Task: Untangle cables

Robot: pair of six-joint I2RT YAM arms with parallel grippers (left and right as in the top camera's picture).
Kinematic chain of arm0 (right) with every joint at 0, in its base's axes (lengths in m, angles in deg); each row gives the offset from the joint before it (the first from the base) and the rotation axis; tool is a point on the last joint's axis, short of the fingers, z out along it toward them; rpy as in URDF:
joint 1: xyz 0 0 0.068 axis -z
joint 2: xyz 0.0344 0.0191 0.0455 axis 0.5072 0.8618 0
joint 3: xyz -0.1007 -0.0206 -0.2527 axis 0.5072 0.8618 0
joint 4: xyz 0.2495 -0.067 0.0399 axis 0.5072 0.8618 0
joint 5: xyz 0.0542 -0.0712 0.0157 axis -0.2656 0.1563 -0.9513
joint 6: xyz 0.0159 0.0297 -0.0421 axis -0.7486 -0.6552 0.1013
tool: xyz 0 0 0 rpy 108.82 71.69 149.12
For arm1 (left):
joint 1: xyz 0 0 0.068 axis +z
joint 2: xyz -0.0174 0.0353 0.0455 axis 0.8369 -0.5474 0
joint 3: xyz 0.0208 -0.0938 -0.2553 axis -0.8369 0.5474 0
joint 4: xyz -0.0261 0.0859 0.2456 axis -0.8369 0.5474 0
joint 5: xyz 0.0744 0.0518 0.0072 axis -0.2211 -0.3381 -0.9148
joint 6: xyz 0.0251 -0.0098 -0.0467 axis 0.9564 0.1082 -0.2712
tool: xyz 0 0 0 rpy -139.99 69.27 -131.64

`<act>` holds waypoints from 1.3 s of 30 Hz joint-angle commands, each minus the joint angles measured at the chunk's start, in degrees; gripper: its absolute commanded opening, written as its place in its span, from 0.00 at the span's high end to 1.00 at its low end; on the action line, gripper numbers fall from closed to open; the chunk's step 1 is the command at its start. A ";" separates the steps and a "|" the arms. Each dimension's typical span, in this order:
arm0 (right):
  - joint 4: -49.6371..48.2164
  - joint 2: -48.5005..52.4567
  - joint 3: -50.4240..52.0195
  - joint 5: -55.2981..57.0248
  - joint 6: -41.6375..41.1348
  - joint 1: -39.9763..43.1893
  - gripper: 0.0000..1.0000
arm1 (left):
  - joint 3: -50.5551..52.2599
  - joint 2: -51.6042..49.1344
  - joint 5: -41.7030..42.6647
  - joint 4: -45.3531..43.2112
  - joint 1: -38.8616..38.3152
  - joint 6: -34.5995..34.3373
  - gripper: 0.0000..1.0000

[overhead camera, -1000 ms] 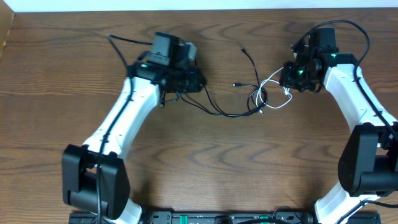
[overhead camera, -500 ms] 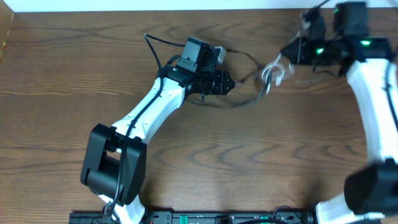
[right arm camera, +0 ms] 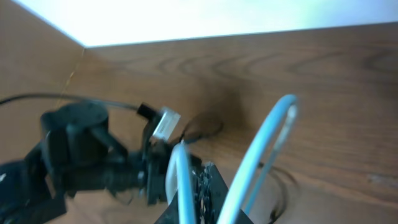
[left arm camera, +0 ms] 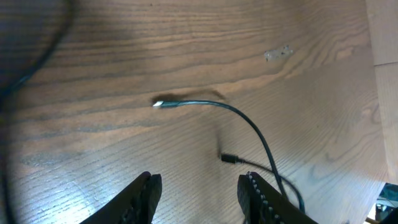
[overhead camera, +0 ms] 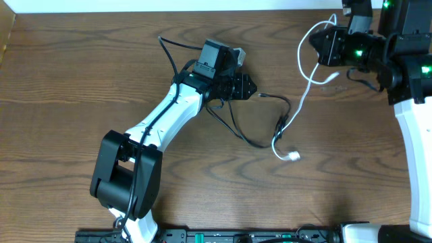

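Note:
The white cable (overhead camera: 305, 86) hangs from my right gripper (overhead camera: 317, 44), which is shut on it high at the back right. It loops above the jaws, runs down to the left, and its plug (overhead camera: 293, 156) lies on the table. In the right wrist view the white cable (right arm camera: 267, 143) arches on both sides of the shut gripper (right arm camera: 202, 186). The black cable (overhead camera: 277, 98) lies loosely on the table beside my left gripper (overhead camera: 250, 86), crossing the white one near the middle. In the left wrist view the open, empty gripper (left arm camera: 199, 193) hovers just short of the black cable (left arm camera: 249, 124).
The wooden table (overhead camera: 67, 101) has a white edge along the back. A thicker black robot wire (overhead camera: 172, 46) runs from the left arm's wrist. The left arm (right arm camera: 87, 155) shows in the right wrist view.
My right gripper has risen and moved back to the right with the white cable, pulling it out of the coil into a long strand. My left gripper moved right, then held still.

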 commanded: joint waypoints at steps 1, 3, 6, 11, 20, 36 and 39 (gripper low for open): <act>-1.73 -2.21 -3.04 2.78 -3.78 1.01 0.99 | 0.02 -0.68 0.66 1.05 0.17 0.20 0.55; -2.03 -2.49 -3.85 4.57 -4.90 0.96 0.99 | 0.02 -0.68 0.79 1.09 0.17 0.20 0.55; -0.46 -2.34 -3.82 11.19 -7.87 0.92 0.99 | 0.02 -0.68 1.18 1.07 0.07 0.26 0.55; 0.57 -2.27 -3.82 12.63 -7.82 0.81 0.99 | 0.02 -0.68 8.37 0.83 -0.98 2.58 0.55; 3.02 -2.16 -3.76 13.05 -7.80 0.83 0.99 | 0.02 -3.10 0.68 -5.40 -10.08 -5.81 0.48; 5.46 -2.12 -3.65 13.46 -7.58 0.83 0.99 | 0.00 -18.49 -8.35 -24.52 -12.37 -6.23 0.44; 5.84 -2.03 -3.61 13.44 -7.58 0.81 0.99 | 0.00 -20.00 -10.75 -27.76 -13.22 -5.86 0.44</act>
